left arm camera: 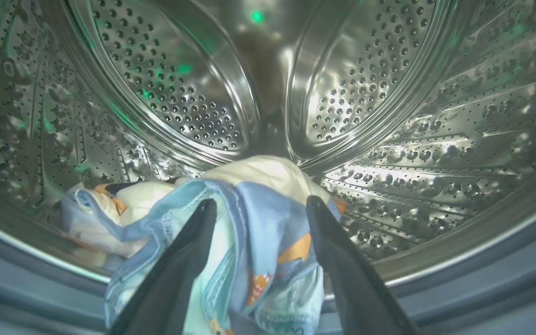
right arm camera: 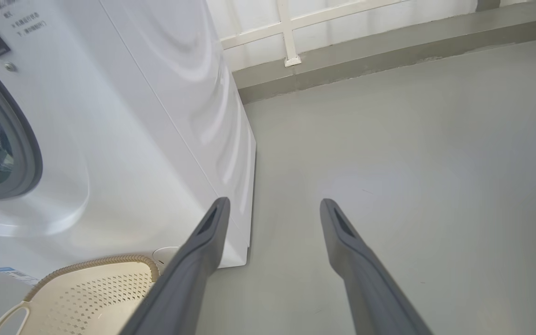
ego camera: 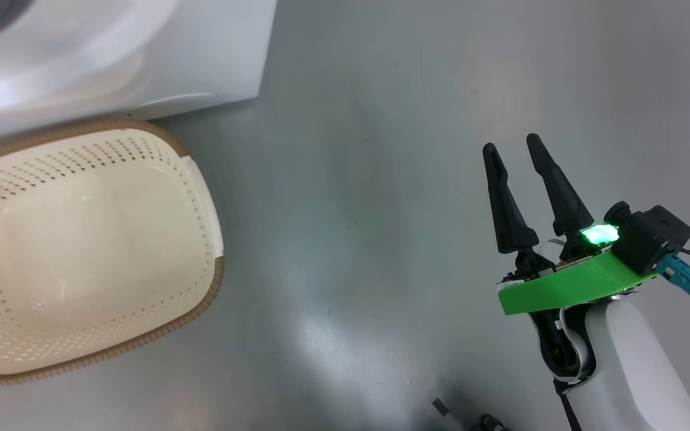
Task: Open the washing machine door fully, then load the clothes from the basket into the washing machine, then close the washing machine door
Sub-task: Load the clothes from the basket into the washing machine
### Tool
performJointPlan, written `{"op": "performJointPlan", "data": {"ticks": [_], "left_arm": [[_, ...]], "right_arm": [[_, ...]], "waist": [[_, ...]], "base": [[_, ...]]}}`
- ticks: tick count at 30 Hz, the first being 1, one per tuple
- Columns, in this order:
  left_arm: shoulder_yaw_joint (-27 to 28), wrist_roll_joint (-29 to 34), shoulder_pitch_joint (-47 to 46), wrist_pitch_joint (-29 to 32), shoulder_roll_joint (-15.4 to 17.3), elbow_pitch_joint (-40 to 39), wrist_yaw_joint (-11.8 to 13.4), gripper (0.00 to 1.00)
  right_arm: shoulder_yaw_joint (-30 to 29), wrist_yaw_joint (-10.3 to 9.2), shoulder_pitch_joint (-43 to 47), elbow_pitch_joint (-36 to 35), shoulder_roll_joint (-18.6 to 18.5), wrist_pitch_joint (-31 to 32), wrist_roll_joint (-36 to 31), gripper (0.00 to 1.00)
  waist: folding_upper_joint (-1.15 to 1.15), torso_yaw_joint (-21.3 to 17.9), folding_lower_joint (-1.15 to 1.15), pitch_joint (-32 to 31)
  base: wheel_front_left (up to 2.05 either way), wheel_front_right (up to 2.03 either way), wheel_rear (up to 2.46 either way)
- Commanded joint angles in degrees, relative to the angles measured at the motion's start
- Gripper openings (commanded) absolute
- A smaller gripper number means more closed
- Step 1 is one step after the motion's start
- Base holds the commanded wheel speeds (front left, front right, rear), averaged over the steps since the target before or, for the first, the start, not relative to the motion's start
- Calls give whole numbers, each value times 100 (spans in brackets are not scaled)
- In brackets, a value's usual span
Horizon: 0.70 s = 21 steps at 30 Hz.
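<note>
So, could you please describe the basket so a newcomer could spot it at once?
Find the big white washing machine on the grey floor. By its front corner sits the basket, cream plastic with rows of small holes. Its brown woven-look rim sets it apart from the white machine.

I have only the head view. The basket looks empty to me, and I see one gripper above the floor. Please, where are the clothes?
Observer: The clothes lie inside the steel drum. The blue printed pieces are in front and a cream piece is behind.
Operator: Is the left gripper gripping them?
Observer: No. The left gripper is at the drum mouth. Its fingers stand wide apart, and blue cloth lies loose between them.
Operator: What is ahead of my right gripper?
Observer: Ahead of the right gripper, the grey floor runs to a grey ledge. The washing machine stands to the left in the right wrist view.
</note>
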Motion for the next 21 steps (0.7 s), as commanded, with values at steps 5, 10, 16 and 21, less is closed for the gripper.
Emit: {"op": "performJointPlan", "data": {"ticks": [5, 10, 16, 21], "left_arm": [[249, 64, 661, -29, 79, -413, -10, 100], [395, 59, 1141, -29, -131, -720, -13, 100], [522, 132, 1848, -29, -321, -1215, -13, 100], [626, 227, 2527, -29, -509, -1696, -14, 100]], "right_arm": [[48, 9, 157, -88, 12, -27, -168, 100], [0, 9, 236, -33, 12, -27, -278, 100], [-43, 9, 333, 38, 12, -27, -384, 100], [-78, 9, 440, 90, -24, -27, -449, 100]], "waist": [[0, 138, 0, -244], [0, 264, 0, -434], [0, 394, 0, -690], [0, 516, 0, -916]], "base": [[0, 0, 0], [0, 0, 0], [0, 0, 0], [0, 0, 0]]}}
